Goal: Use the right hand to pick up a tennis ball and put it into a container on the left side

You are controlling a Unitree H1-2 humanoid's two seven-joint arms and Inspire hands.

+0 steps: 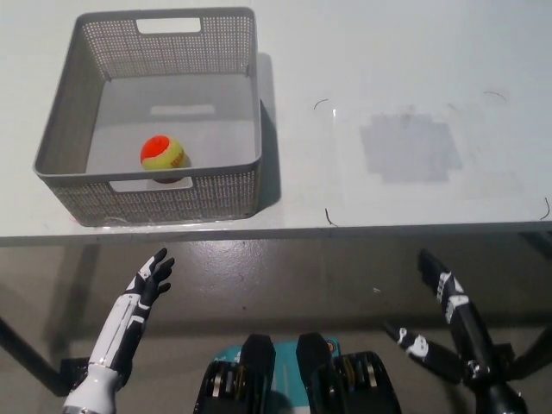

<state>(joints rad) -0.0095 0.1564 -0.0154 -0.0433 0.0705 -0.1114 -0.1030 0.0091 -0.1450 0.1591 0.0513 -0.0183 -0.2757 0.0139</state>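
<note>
An orange-and-yellow tennis ball lies inside the grey mesh basket, near its front wall, on the left part of the white table. My black right hand hangs open below the table's front edge at the lower right, holding nothing and far from the ball. My white left hand rests open at the lower left, also below the table edge, fingers spread.
The white table carries a grey rectangular patch to the right of the basket. A grey floor shows below the table's front edge.
</note>
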